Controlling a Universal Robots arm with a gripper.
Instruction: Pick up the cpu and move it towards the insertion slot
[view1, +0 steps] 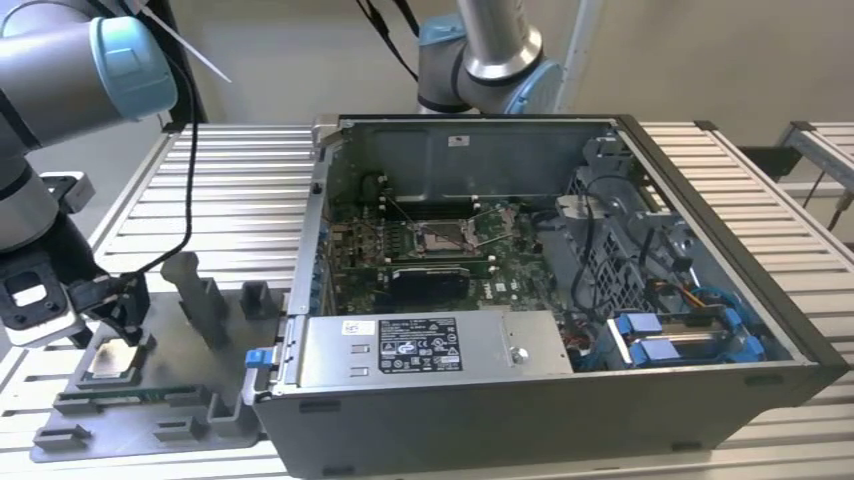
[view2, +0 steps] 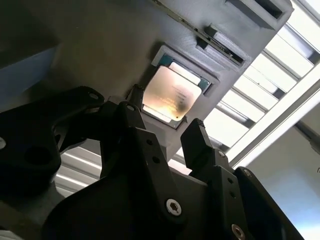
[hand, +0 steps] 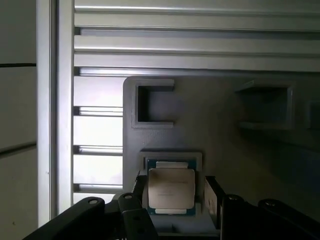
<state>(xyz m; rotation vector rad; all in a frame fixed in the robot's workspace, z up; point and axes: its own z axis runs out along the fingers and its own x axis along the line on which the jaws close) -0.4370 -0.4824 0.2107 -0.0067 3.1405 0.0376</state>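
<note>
The cpu (view1: 112, 361) (view2: 172, 95) (hand: 171, 188), a flat square chip with a pale metal top, lies in a recess of the grey holder tray (view1: 187, 405) at the exterior view's left. My gripper (view1: 118, 322) (view2: 165, 127) (hand: 174, 196) hangs just over it, open. One black finger (hand: 139, 192) stands at one side of the chip and the other finger (hand: 212, 198) at the opposite side, with small gaps showing. The insertion slot (view1: 441, 237), a shiny metal frame on the green board, sits inside the open computer case (view1: 534, 400) to the exterior view's right.
The tray carries upright grey posts (view1: 198, 295) and a thin green memory stick (view1: 131, 397). The case walls rise around the board; a power supply box (view1: 427, 345), a black square (view1: 430, 284) and cables (view1: 627, 260) crowd its inside. A slatted metal table (view1: 240, 190) lies underneath.
</note>
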